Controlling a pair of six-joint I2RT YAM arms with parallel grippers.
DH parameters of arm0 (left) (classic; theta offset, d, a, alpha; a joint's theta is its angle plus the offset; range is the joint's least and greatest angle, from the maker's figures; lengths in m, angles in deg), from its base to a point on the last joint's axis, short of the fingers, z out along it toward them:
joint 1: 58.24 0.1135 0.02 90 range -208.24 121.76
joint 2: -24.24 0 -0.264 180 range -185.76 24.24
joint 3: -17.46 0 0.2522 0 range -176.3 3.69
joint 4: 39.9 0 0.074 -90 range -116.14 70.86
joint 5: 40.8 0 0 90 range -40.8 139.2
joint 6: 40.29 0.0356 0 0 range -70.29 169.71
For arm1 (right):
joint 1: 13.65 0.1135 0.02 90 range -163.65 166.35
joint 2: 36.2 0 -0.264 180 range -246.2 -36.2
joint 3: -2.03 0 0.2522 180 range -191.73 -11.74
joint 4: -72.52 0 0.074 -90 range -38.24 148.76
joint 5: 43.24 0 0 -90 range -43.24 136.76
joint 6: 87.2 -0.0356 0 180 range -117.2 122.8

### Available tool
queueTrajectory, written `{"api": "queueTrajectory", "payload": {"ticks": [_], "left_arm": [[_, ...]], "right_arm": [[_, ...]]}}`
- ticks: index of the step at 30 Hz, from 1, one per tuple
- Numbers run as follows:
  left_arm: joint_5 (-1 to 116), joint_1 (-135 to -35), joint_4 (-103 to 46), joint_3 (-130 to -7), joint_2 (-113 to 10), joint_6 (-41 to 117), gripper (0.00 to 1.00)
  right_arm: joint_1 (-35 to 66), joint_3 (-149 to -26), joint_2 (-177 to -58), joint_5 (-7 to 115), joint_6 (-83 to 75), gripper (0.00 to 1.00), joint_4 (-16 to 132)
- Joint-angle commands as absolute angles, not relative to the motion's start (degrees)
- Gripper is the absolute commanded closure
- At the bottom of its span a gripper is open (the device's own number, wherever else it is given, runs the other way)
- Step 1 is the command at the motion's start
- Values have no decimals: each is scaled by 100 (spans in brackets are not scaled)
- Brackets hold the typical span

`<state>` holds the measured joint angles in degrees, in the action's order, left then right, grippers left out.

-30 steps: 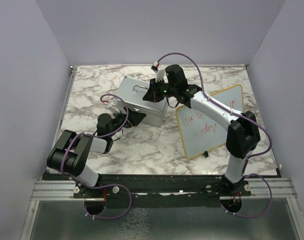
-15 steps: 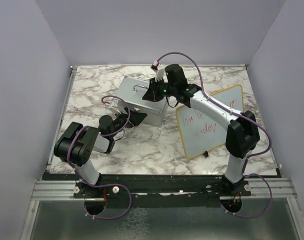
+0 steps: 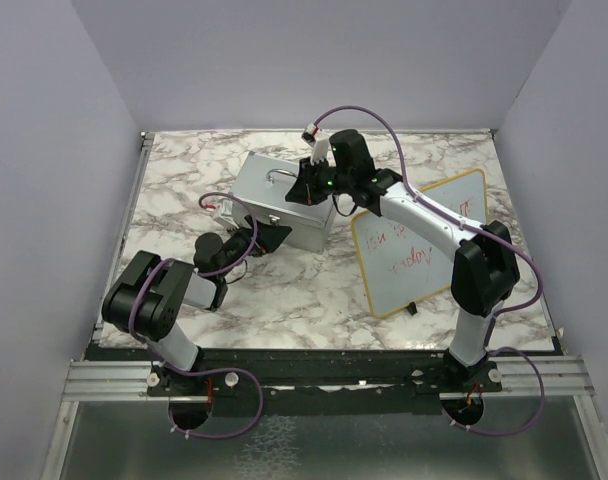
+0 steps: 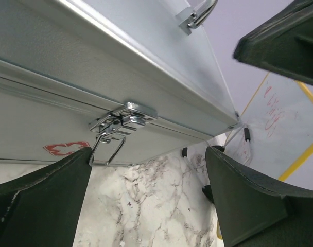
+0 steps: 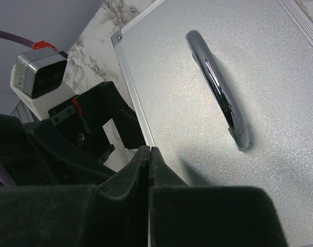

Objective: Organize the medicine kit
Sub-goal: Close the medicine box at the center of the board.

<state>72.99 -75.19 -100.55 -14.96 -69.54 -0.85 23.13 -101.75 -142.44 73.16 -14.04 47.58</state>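
The medicine kit (image 3: 274,195) is a grey metal box standing closed at the back middle of the marble table. Its loop handle (image 5: 221,103) lies on the lid. Its front latch (image 4: 120,122) hangs with its wire loop down, beside the red-white emblem (image 4: 64,149). My left gripper (image 3: 269,236) is open, low at the kit's front face, and its fingers (image 4: 38,200) straddle the latch's wire loop. My right gripper (image 3: 312,188) is shut and empty, with its tips (image 5: 149,154) over the lid's front edge.
A wood-framed whiteboard (image 3: 419,240) with red writing stands to the right of the kit, under the right arm. It also shows in the left wrist view (image 4: 285,118). The table's walls rise at the back and at both sides.
The left arm's elbow has shifted slightly to the left. The left gripper stays at the kit's front. The right arm has not moved.
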Motion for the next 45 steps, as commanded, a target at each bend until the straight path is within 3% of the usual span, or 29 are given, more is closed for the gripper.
{"api": "queueTrajectory", "payload": {"ticks": [1, 45], "left_arm": [[7200, -7544, -10407, -1464, -6459, -78, 11], [7117, -7573, -9555, -1166, -5845, 81, 11]], "right_arm": [[2341, -10049, -14324, 7221, -1293, 96, 4758], [2341, -9901, -14154, 7078, -1337, 95, 4803]]}}
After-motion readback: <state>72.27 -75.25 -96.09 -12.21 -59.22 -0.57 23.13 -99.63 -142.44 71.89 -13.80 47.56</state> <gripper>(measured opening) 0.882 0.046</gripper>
